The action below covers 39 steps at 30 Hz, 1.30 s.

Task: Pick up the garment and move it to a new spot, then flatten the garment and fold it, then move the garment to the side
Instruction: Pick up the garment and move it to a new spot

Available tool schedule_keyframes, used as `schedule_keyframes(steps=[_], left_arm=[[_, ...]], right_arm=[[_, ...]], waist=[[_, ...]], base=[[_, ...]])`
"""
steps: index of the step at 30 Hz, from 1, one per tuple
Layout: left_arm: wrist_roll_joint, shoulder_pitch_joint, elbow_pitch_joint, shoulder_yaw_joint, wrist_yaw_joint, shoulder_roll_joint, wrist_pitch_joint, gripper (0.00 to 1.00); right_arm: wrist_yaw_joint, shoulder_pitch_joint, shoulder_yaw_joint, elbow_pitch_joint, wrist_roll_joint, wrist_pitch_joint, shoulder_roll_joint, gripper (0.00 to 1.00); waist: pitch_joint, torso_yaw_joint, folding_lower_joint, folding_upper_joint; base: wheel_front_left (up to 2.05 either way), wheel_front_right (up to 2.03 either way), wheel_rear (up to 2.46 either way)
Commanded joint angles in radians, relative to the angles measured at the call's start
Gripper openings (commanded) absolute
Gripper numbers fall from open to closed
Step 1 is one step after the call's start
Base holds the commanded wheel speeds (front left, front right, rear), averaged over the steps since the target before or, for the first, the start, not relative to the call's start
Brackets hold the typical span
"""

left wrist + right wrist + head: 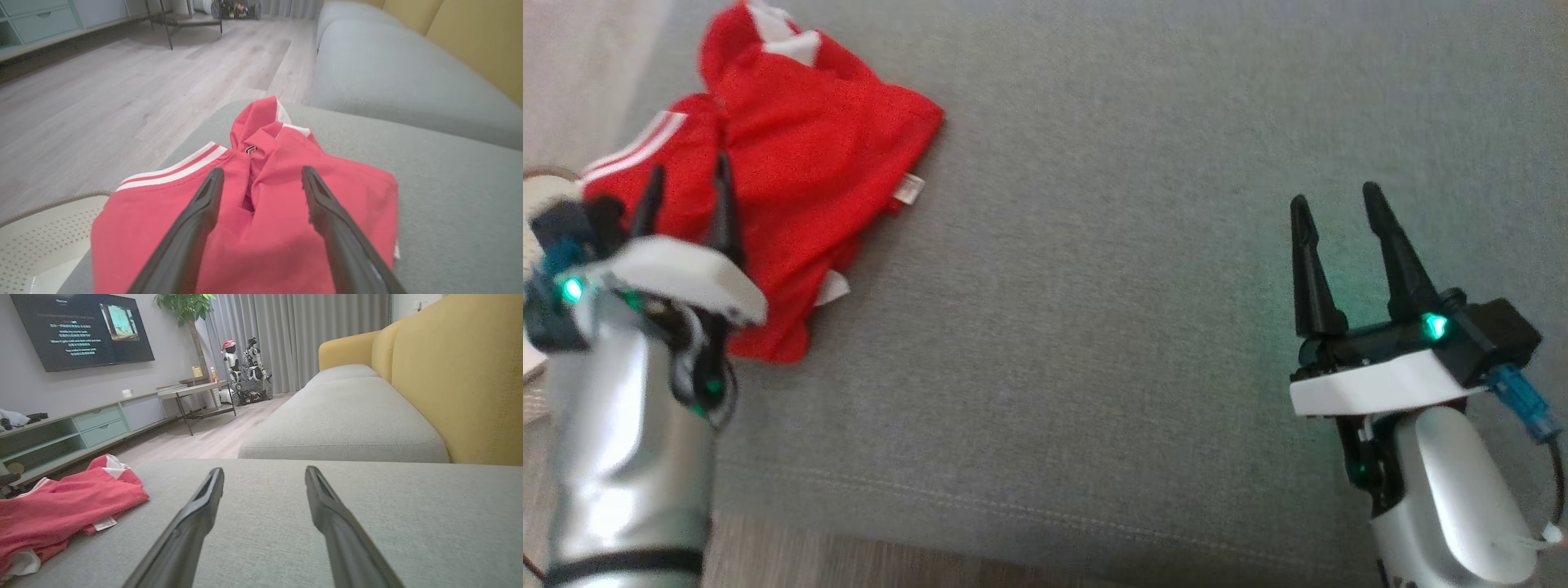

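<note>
The garment [800, 163], a red shirt with white stripes [637, 151] at its trim, lay crumpled on the grey seat [1135, 245], at the seat's left end and close to the edge above the wooden floor [81, 102]. A small white label [908, 189] stuck out from its right hem. It was bunched rather than flat, with folds running through the middle and one lobe of cloth pushed up toward the far edge.

My left gripper [689, 167] was over the near part of the garment with its fingers spread apart, one to each side of a deep crease. Nothing was between them that I gripped; whether the tips touched the cloth I could not tell. Below and to the left of the shirt, in my left wrist view, a pale perforated surface [36, 245] showed beside the seat, and I could not tell what it was.

My right gripper [1335, 196] was well apart from the garment, over bare seat fabric far to the right, its fingers also wide and empty. Past them ran a second seat cushion [343, 420] and the yellow backrest [457, 375]. Across the room stood a low cabinet [81, 424] under a wall screen [81, 328].
</note>
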Motion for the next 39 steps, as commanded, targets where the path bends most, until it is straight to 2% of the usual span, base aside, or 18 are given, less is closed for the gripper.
schedule_keyframes(steps=[1,7,15,16,17,29,34,39], left_arm=[[0.009,-0.069,0.016,0.036,-0.001,0.062,0.026,1.00],[0.009,-0.202,0.202,0.029,-0.014,0.119,0.122,1.00],[0.039,-0.296,0.369,-0.003,-0.002,0.153,0.134,1.00],[0.039,-0.303,0.383,-0.005,-0.002,0.153,0.130,0.27],[0.040,-0.309,0.396,-0.007,-0.001,0.154,0.122,0.00],[0.027,-0.333,0.439,-0.007,0.009,0.147,-0.053,0.00],[0.012,-0.325,0.398,0.005,0.007,0.147,-0.093,0.00],[-0.011,-0.298,0.284,0.032,0.007,0.140,-0.115,0.00]], right_arm=[[-0.001,-0.031,0.020,-0.047,-0.009,-0.006,-0.007,1.00],[-0.001,-0.032,0.023,-0.072,-0.012,0.002,-0.016,1.00],[-0.001,-0.032,0.023,-0.083,-0.012,0.007,-0.021,1.00],[-0.001,-0.032,0.022,-0.083,-0.012,0.007,-0.021,1.00],[-0.001,-0.033,0.022,-0.082,-0.012,0.008,-0.021,1.00],[-0.001,-0.022,0.016,-0.037,0.008,0.002,-0.013,1.00],[-0.001,-0.012,0.019,-0.017,0.018,-0.003,-0.008,1.00],[-0.001,0.005,0.021,0.009,0.031,-0.007,-0.001,1.00]], waist=[[0.061,-0.046,-0.0001,0.0000],[0.104,-0.073,-0.0001,0.0000],[0.126,-0.081,-0.0001,0.0000],[0.126,-0.080,-0.0001,0.0000],[0.125,-0.079,-0.0001,0.0000],[0.030,-0.042,-0.0001,0.0000],[-0.023,-0.032,-0.0001,0.0000],[-0.088,-0.023,-0.0001,0.0000]], base=[[0.00,0.00,0.00],[0.00,0.00,0.00],[0.00,0.00,0.00],[0.00,0.00,0.00],[0.00,0.00,0.00],[0.00,0.00,0.00],[0.00,0.00,0.00],[0.00,0.00,0.00]])
